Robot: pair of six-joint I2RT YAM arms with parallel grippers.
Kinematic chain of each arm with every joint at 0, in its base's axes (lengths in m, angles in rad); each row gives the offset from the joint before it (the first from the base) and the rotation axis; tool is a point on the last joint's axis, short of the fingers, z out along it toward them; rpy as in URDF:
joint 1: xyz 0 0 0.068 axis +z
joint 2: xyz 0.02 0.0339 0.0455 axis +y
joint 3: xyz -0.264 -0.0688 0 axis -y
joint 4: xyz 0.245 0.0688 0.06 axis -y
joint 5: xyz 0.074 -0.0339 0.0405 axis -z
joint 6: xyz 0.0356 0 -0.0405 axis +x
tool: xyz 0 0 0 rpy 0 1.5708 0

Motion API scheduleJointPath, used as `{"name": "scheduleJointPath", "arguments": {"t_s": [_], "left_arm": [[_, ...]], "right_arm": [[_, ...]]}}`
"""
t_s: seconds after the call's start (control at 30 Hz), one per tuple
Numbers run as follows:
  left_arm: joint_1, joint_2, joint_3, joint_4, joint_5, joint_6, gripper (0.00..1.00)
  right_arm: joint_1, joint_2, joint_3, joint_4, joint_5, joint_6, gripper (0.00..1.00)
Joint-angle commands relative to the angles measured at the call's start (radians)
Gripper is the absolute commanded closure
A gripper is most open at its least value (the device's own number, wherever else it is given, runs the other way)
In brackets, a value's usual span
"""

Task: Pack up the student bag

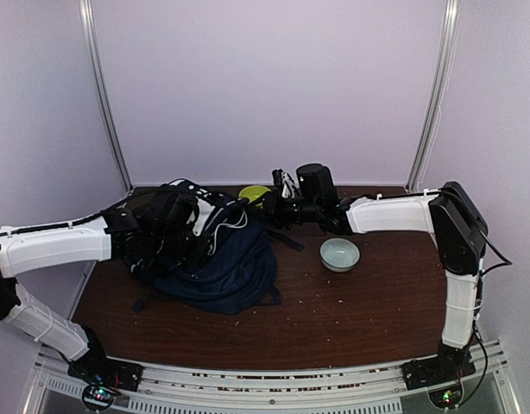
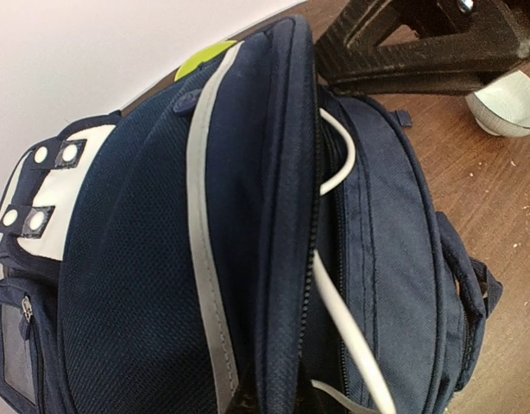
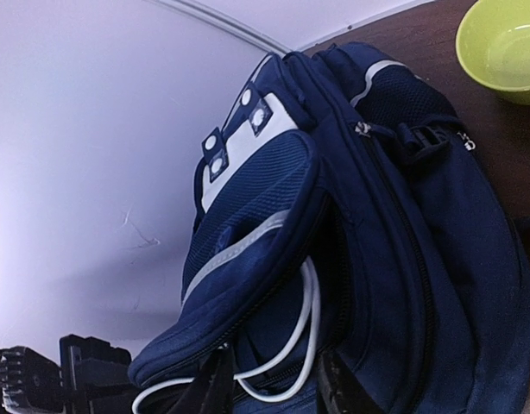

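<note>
Noted the student bag [image 1: 235,263] lying on the table [image 1: 334,319], left of the table's middle. Recorded front flap lifted and zipper open, with a white cord [image 3: 308,319] looping out of the gap. Found left fingers [image 1: 189,226] closed tight at the flap's rim, pinching bag fabric as far as can be judged. Found right fingers [image 3: 209,388] partly apart at the opening, cord's loop between them, gripping nothing. Logged green bowl [image 3: 502,43] at the table's far edge and pale bowl [image 1: 340,254] right of the table's middle. Also noted crumbs scattered over the table's near half.
</note>
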Motion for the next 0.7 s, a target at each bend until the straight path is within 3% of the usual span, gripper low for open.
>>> {"name": "scheduleJointPath", "arguments": {"t_s": [0.0, 0.43, 0.67], "left_arm": [[0.013, 0.004, 0.007, 0.08, 0.027, 0.008, 1.0], [0.013, -0.042, 0.037, 0.05, 0.02, 0.024, 1.0], [0.013, -0.08, 0.063, 0.051, 0.048, 0.039, 1.0]], "right_arm": [[0.027, 0.02, 0.017, 0.004, -0.062, 0.005, 0.71], [0.055, 0.106, 0.101, -0.005, -0.062, 0.04, 0.78], [0.116, 0.299, 0.326, 0.161, -0.123, 0.248, 0.84]]}}
